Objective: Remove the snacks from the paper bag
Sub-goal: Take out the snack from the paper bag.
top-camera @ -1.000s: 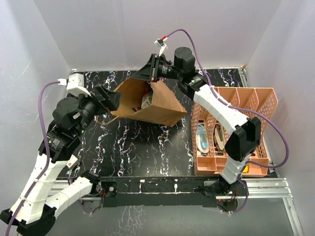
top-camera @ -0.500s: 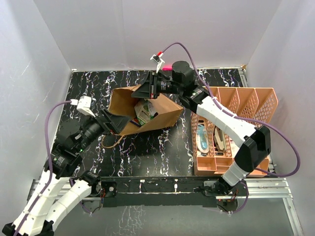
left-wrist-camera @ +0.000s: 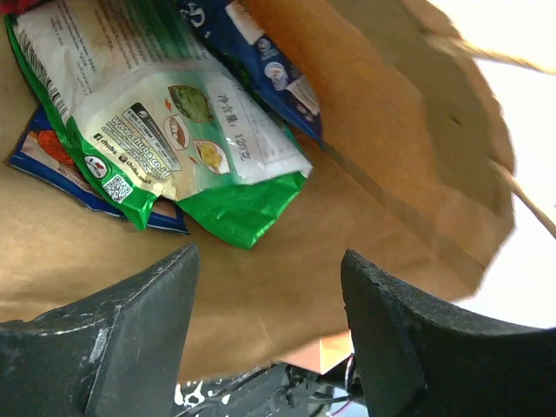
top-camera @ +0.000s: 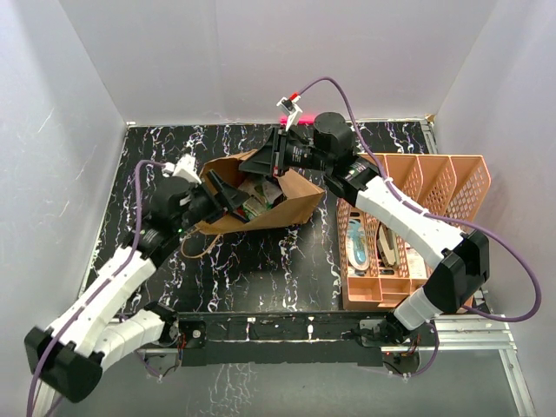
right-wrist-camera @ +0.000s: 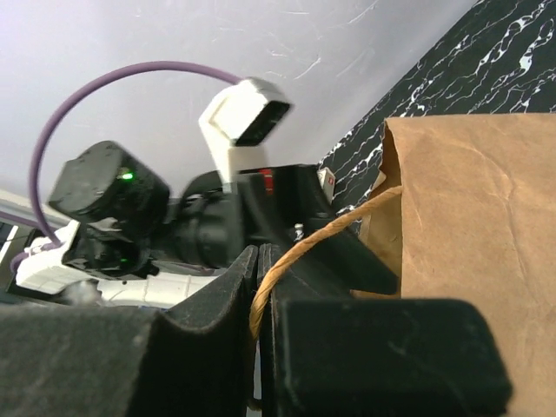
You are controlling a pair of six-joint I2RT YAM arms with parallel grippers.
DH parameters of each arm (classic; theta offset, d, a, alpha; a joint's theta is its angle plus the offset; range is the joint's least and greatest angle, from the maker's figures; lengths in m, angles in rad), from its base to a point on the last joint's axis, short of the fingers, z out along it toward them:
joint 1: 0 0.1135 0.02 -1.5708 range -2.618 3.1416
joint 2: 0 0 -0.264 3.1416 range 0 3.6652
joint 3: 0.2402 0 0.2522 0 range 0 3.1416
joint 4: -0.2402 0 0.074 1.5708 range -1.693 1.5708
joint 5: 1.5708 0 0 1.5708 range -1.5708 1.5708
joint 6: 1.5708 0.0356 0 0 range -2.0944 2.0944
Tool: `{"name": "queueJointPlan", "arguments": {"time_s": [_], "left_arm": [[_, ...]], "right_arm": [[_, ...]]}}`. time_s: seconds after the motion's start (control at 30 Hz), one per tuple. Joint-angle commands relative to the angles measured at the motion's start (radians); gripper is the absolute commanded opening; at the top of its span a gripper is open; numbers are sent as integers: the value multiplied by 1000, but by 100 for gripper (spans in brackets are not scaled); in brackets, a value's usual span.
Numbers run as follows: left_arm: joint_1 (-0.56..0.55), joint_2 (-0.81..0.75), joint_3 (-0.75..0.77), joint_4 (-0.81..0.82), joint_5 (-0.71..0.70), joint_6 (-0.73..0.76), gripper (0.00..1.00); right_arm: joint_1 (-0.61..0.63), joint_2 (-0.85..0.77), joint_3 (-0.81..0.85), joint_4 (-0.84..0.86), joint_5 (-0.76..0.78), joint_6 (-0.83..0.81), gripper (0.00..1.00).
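My right gripper [right-wrist-camera: 263, 269] is clamped on the paper bag's [top-camera: 294, 205] twine handle [right-wrist-camera: 347, 221], holding the mouth up. My left gripper [left-wrist-camera: 268, 269] sits inside the bag, jaws apart and empty, just short of the snacks [left-wrist-camera: 269, 61] heaped at the back. I'd push deeper, straddle the green-white packet's [left-wrist-camera: 191, 143] lower edge, then close on foil only, not the paper beneath
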Motion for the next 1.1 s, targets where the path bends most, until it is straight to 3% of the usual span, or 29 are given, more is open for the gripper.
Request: {"name": "queueJointPlan", "arguments": {"time_s": [0.0, 0.2, 0.37, 0.57, 0.9, 1.03, 1.07], "left_arm": [[-2, 107, 22, 123, 0, -138, 64], [-1, 221, -48, 368, -66, -245, 60], [-5, 344, -23, 500, -126, -235, 57], [-31, 447, 13, 557, -252, -230, 58], [-120, 537, 37, 671, -430, -210, 72], [-123, 588, 69, 656, -450, -254, 72], [-123, 596, 75, 665, -450, -256, 68]], "right_arm": [[7, -49, -1, 101, -7, 25, 8], [14, -72, -22, 124, 0, 45, 8], [22, -80, -19, 120, 8, 43, 8], [36, -77, -6, 138, 12, 49, 8], [54, -71, -20, 156, 19, 63, 8], [56, -81, -24, 160, 24, 66, 8], [56, -83, -27, 160, 24, 68, 8]]}}
